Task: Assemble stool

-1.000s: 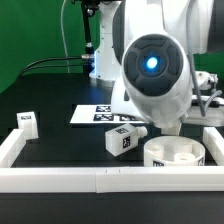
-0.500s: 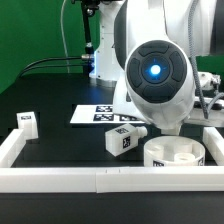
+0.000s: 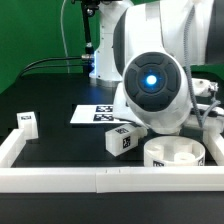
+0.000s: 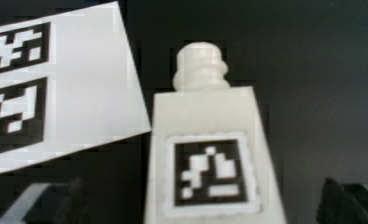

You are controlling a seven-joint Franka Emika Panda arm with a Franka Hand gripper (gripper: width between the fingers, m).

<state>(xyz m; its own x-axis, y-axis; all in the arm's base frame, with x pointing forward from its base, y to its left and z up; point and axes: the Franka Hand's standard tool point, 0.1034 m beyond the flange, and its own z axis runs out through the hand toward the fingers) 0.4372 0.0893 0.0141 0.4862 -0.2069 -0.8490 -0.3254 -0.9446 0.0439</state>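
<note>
End effector (image 4: 195, 200) spread wide astride tagged leg (image 4: 207, 130), nr marker board (image 4: 56, 90).

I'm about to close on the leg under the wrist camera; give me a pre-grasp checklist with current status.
1. Jaws open: ok, fingertips apart, one each side of the leg.
2. Leg centred between jaws: ok in the wrist view.
3. Threaded peg uncovered: ok.
4. Leg clear of the marker board: cannot tell, its edge runs close alongside.
5. Jaws low enough to grip: cannot tell.
6. Seat lying flat, apart from the leg: ok.
</note>
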